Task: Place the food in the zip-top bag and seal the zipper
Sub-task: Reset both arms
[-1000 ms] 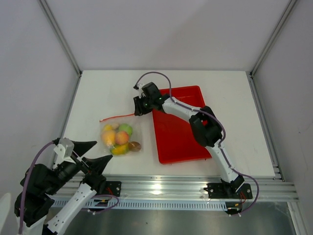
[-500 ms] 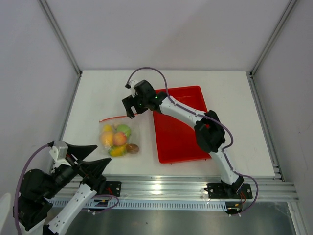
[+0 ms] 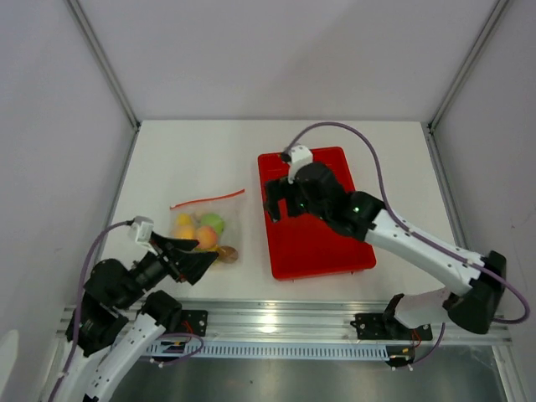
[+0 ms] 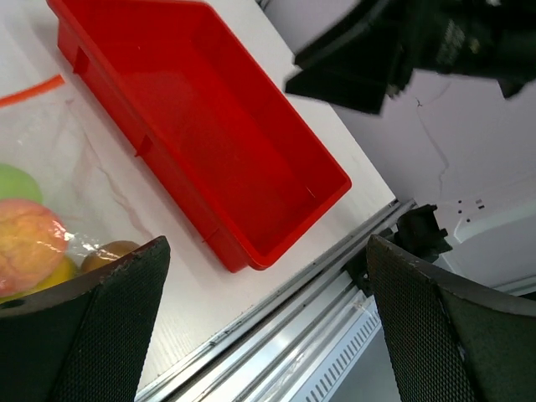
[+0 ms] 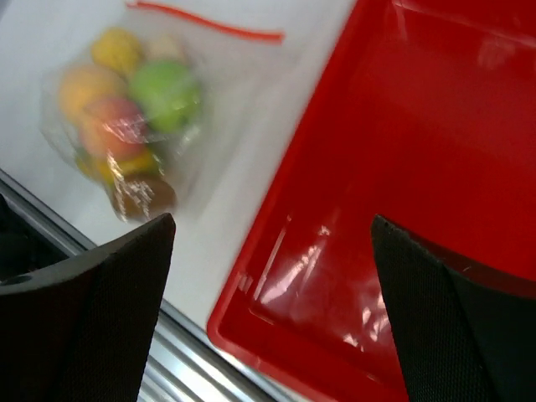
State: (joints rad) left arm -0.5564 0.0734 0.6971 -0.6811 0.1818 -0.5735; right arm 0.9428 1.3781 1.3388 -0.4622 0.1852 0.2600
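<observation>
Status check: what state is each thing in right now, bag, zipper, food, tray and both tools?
zip-top bag: lying flat on the table, loaded.
food: bunched inside the bag's near end.
zipper: one thin line at the far end; sealed or not, cannot tell.
red tray: empty, flat on the table.
left tool: open, holding nothing.
right tool: open, holding nothing, over the tray's left edge.

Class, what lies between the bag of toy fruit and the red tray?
Nothing: only a bare strip of white table separates the zip-top bag from the red tray, in the top external view.
</observation>
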